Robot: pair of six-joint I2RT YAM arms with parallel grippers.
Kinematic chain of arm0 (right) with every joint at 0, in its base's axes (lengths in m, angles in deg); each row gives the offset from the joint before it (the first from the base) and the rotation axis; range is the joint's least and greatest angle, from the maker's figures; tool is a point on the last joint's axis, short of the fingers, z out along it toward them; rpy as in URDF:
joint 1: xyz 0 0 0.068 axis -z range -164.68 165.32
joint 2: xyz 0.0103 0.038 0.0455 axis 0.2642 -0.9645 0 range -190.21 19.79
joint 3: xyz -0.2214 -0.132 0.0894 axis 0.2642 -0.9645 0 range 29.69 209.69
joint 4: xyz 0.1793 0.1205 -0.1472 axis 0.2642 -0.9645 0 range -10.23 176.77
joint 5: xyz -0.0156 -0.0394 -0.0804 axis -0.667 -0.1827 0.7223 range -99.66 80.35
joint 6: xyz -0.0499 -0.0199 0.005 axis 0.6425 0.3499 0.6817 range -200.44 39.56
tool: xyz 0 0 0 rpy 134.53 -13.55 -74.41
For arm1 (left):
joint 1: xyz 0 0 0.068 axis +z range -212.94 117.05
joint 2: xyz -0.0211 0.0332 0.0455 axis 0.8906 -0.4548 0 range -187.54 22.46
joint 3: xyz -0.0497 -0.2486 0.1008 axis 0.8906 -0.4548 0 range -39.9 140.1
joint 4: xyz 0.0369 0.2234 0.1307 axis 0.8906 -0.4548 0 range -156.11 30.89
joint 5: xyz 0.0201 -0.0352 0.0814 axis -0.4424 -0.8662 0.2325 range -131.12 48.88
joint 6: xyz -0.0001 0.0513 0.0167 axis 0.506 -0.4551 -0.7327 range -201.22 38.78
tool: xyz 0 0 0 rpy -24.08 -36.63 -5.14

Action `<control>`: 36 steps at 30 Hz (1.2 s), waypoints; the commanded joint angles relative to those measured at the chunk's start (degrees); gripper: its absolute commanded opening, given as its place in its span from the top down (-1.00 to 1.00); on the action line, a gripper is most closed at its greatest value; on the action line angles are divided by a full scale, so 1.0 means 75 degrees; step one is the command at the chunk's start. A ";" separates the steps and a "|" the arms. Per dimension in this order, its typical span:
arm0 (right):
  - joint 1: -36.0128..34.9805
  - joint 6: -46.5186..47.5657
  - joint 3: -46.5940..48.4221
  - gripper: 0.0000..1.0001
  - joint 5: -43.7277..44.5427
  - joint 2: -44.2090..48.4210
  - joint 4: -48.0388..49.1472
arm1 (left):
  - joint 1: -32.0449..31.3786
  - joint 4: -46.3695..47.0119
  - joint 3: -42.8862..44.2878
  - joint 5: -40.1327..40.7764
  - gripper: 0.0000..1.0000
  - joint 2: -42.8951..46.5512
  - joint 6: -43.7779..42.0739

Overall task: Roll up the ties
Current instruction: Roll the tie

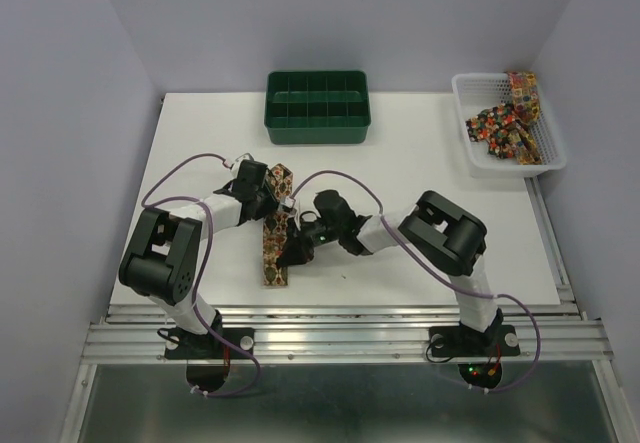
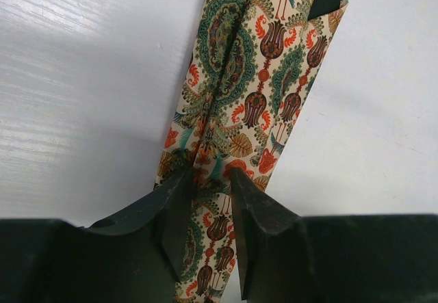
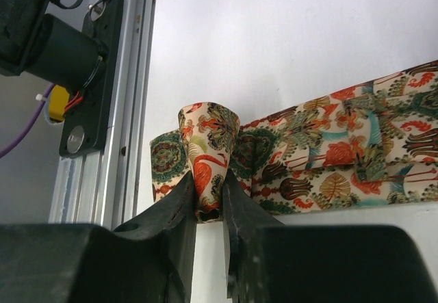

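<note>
Tie (image 3: 328, 152) is light, limp, slippery fabric, best held at its curled end, where right gripper (image 3: 207, 185) pinches it; left gripper (image 2: 210, 183) clamps the strip farther along.

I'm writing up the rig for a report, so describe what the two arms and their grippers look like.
Both the left arm and right arm have chunky black joints linked by white segments. A thin purple cable loops along each. A small green light glows near the right wrist. The left gripper and right gripper each have two dark, tapering fingers.
</note>
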 commanded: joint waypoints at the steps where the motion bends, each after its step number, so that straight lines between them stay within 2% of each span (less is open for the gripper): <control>1: -0.0103 0.0024 0.0462 0.99 0.0358 -0.0272 -0.0149 | -0.0036 -0.0503 0.0004 0.0171 0.18 -0.0087 -0.0067; 8: -0.0079 -0.0116 0.0755 0.99 0.0791 -0.0929 -0.0313 | -0.0036 -0.0515 -0.0031 0.0148 0.18 -0.0017 -0.0090; 17: -0.0044 -0.0432 0.0017 0.99 0.1786 -0.0625 -0.0079 | -0.0047 -0.0808 0.0086 0.0405 0.13 0.0896 -0.0149; 22: -0.0044 -0.0690 -0.0171 0.99 0.2057 -0.0507 0.0027 | -0.0036 -0.0984 -0.0346 0.0347 0.10 0.1962 0.0096; 29: -0.0044 -0.0877 -0.0300 0.99 0.2491 -0.0519 0.0015 | -0.0083 -0.1112 -0.2581 -0.0262 0.03 0.4466 0.0811; 33: -0.0056 -0.1030 -0.0265 0.99 0.2643 -0.0612 -0.0090 | -0.0094 -0.1113 -0.3323 -0.0906 0.04 0.5665 0.1046; 36: -0.0067 -0.1171 -0.0323 0.99 0.2666 -0.0636 -0.0044 | -0.0106 -0.1591 -0.3546 -0.0896 0.01 0.6275 0.1175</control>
